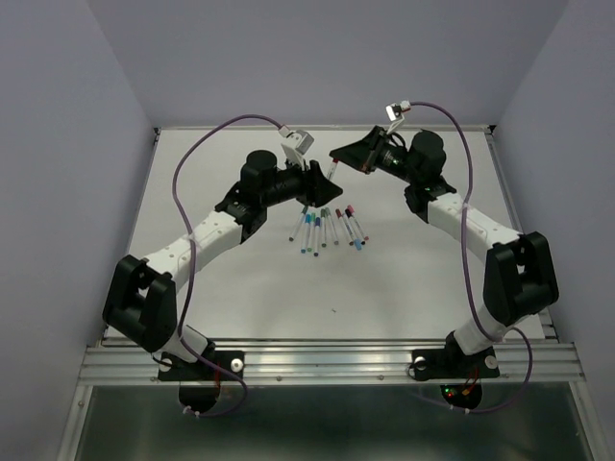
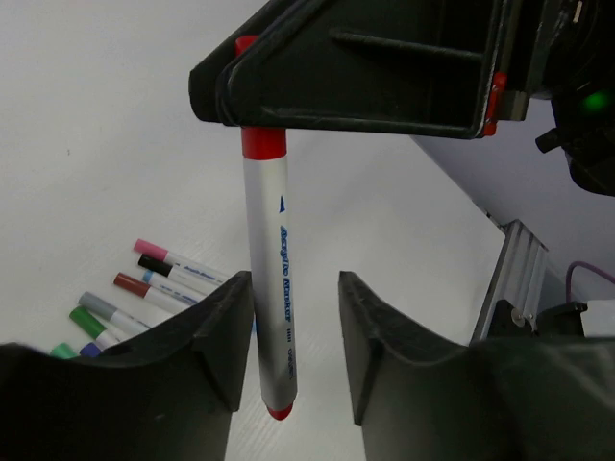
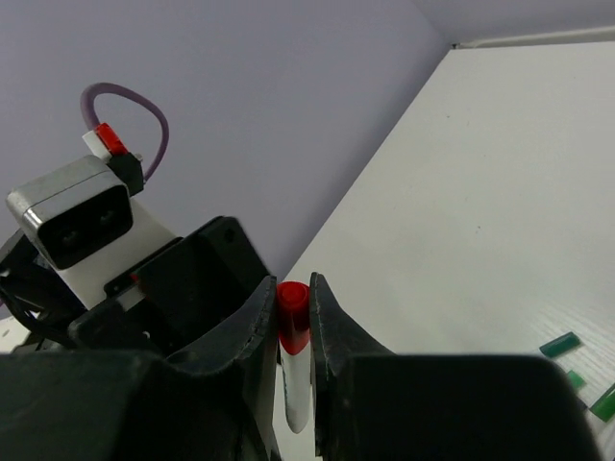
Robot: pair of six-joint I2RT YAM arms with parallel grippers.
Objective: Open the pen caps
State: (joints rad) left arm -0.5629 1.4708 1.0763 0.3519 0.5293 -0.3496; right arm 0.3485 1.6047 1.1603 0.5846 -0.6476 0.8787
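Up above the middle of the desk (image 1: 432, 279), toward its far side, the two arms meet tip to tip with one pen (image 2: 269, 288) between them. The right tool (image 3: 292, 286) is clamped narrowly on the pen's red cap (image 3: 293, 307), a finger pressed to each side of it, and the white barrel hangs out below the grip. From the left wrist view the same cap (image 2: 263, 142) pokes out under the black body of the right tool, and the barrel, printed with blue lettering, runs straight down to a small red end.

The left tool (image 2: 300, 307) stands wide around that barrel. One finger lies against the pen's side or just beside it, though the angle does not settle whether they touch. The other finger is clearly apart from it, with bare desk showing in the gap. So the pen is carried by the right tool alone, and its cap is on.

The other pens (image 1: 327, 226) lie on the desk in a loose fan just nearer the arm bases than the two tools. Those seen from the left wrist (image 2: 144, 288) show pink, black, maroon, grey and green ends. A few green capped ends of these pens lie on the desk at the right edge of the right wrist view.
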